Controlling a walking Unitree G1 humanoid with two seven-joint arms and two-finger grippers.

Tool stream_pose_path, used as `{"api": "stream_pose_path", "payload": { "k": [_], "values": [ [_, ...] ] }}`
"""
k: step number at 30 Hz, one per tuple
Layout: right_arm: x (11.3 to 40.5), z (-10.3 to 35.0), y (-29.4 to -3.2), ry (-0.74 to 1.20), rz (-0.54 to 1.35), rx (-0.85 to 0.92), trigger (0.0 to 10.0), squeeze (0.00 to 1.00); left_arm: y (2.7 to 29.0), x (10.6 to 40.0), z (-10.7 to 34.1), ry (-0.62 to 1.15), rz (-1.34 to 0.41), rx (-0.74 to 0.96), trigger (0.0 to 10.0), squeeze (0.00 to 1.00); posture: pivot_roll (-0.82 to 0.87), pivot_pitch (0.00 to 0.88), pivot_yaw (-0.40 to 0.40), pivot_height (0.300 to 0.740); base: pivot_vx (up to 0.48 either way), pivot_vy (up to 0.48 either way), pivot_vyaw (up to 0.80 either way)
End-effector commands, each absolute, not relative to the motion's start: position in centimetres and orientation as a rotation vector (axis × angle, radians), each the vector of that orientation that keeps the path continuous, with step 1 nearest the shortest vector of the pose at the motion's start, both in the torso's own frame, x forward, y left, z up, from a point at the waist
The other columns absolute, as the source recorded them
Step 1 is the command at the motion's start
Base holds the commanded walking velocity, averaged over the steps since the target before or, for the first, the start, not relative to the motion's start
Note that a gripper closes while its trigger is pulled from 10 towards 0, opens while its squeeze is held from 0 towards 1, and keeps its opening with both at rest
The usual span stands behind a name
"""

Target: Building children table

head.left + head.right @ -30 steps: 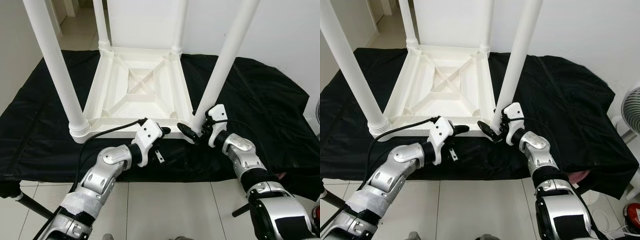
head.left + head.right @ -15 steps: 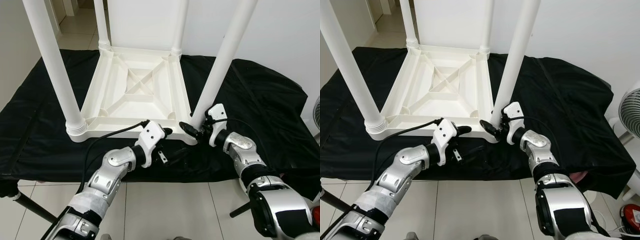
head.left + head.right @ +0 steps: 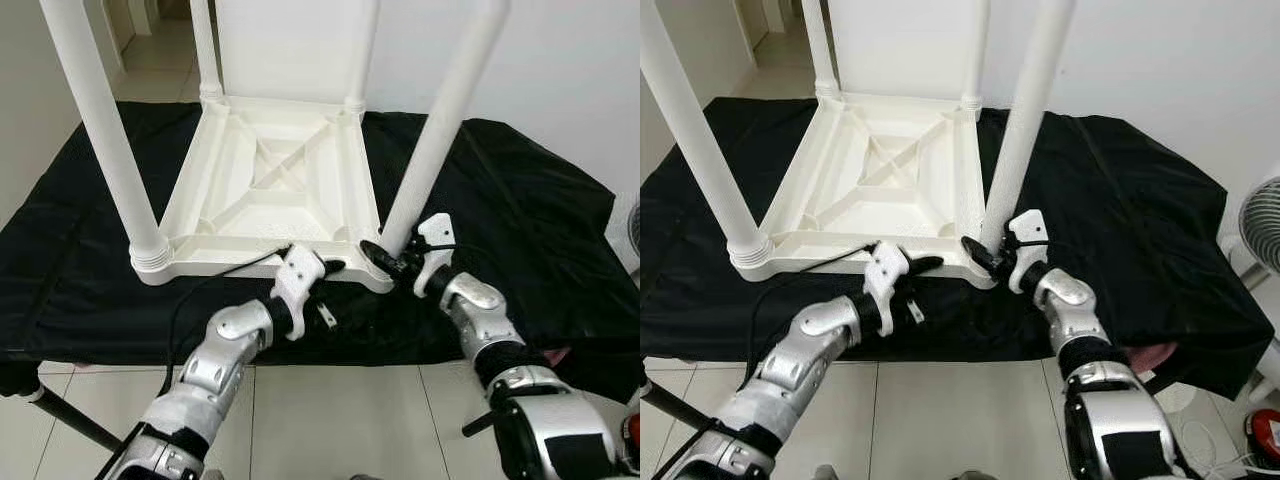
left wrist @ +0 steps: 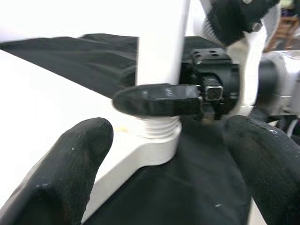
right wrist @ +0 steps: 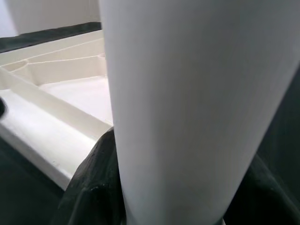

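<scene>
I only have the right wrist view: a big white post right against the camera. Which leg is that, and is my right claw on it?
Observer: It is the near right leg of the upturned table. The right claw is closed around its base, at the threaded collar.
Operator: Where is the left claw?
Observer: The left claw sits open at the table's near edge, beside that corner, holding nothing.
Operator: Are the other legs in?
Observer: Three more legs stand upright at the other corners, including the near left leg. How tightly they are seated cannot be told.
</scene>
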State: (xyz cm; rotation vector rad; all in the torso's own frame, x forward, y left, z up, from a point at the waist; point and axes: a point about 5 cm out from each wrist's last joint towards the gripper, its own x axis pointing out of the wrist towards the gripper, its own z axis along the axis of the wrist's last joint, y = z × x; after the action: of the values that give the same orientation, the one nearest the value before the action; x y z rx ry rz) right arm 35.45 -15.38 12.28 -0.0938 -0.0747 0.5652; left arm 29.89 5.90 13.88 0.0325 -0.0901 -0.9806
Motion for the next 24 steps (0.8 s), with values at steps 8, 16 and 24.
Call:
{"api": "stream_pose_path", "payload": {
  "k": [8, 16, 24],
  "values": [
    [34.4, 12.0, -14.5, -0.088, 0.294, -0.059, 10.0, 0.00, 7.4, 30.8, 13.8, -0.058, -0.899, 0.078, 10.0, 0.00, -0.08, 0.000, -0.041, 0.740, 0.000, 0.000, 0.00],
    [31.8, 10.9, -11.7, -0.065, -0.003, 0.006, 10.0, 0.00, 7.7, 30.8, 13.1, -0.038, -0.856, 0.159, 10.0, 0.00, -0.06, 0.000, -0.052, 0.740, 0.000, 0.000, 0.00],
    [30.9, 11.4, -10.4, -0.072, 0.051, 0.026, 10.0, 0.00, 7.7, 30.5, 12.9, -0.034, -0.845, 0.162, 10.0, 0.00, -0.07, 0.000, -0.052, 0.740, 0.000, 0.000, 0.00]
  ]
}}
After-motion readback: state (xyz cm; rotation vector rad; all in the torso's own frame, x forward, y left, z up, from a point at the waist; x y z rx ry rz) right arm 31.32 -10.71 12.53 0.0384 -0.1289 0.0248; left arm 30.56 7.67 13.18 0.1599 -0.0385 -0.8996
